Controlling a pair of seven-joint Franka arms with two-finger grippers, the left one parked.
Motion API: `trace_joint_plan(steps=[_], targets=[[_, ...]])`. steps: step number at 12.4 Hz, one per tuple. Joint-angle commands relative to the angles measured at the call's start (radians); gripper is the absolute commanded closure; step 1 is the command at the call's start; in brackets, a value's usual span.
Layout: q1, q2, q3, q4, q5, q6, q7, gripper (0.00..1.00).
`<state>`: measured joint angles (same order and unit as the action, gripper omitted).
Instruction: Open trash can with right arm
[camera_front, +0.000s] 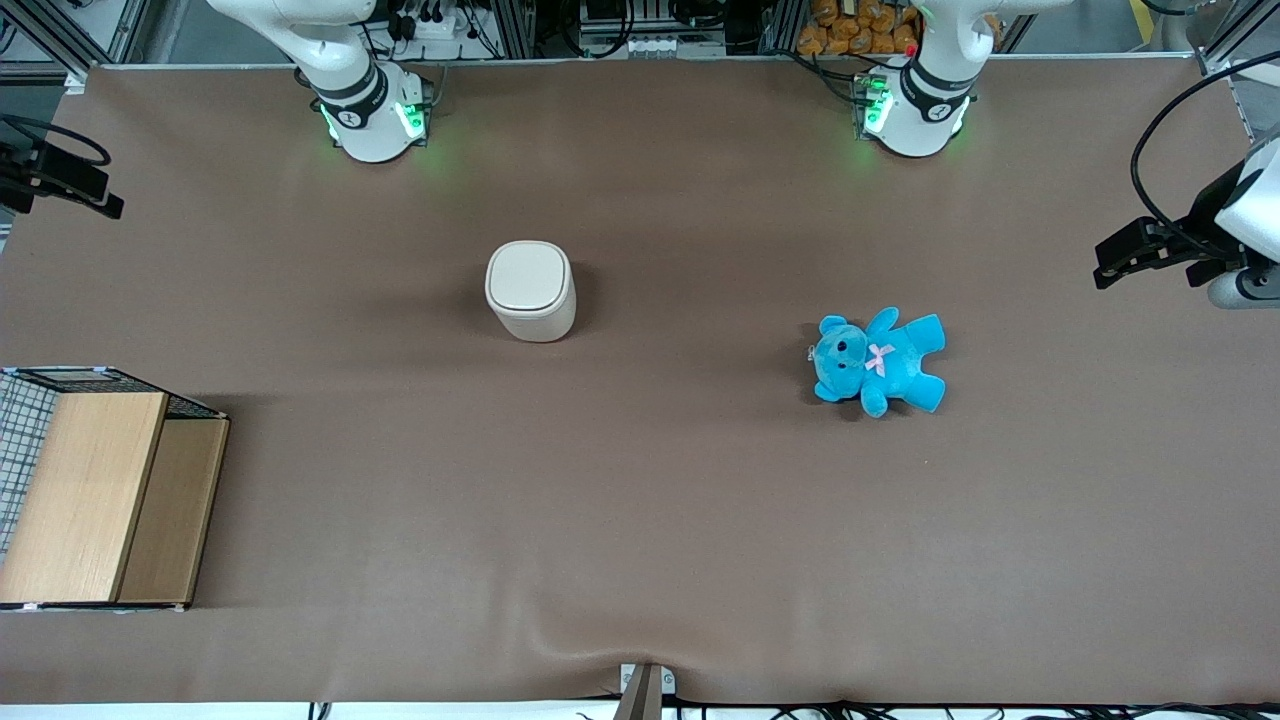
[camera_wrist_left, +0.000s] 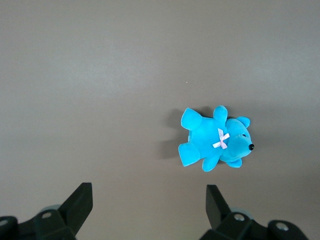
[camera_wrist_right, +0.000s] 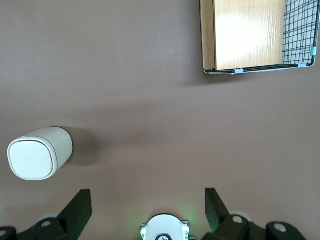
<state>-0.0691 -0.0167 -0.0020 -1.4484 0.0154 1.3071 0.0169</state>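
Observation:
The trash can (camera_front: 530, 290) is a small cream-white bin standing upright on the brown table, its flat lid shut. It also shows in the right wrist view (camera_wrist_right: 37, 152). My right arm's base (camera_front: 370, 110) stands at the table's back edge. My right gripper (camera_wrist_right: 147, 200) hangs high over the working arm's end of the table, well away from the trash can, and shows as a black piece at the frame edge in the front view (camera_front: 70, 185). Its fingers (camera_wrist_right: 82, 202) are spread wide and hold nothing.
A wooden box with wire mesh (camera_front: 95, 490) stands at the working arm's end, nearer the front camera than the trash can; it also shows in the right wrist view (camera_wrist_right: 250, 35). A blue teddy (camera_front: 878, 360) lies toward the parked arm's end.

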Motion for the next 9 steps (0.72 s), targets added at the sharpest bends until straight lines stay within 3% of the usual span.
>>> trace_joint_plan(steps=[1,7,9], targets=[[0.006,0.012,0.000,0.031,-0.025,-0.020,0.009,0.00],[0.015,0.018,0.000,0.048,0.006,-0.023,0.003,0.00],[0.078,0.032,-0.001,0.045,0.020,-0.023,0.005,0.00]])
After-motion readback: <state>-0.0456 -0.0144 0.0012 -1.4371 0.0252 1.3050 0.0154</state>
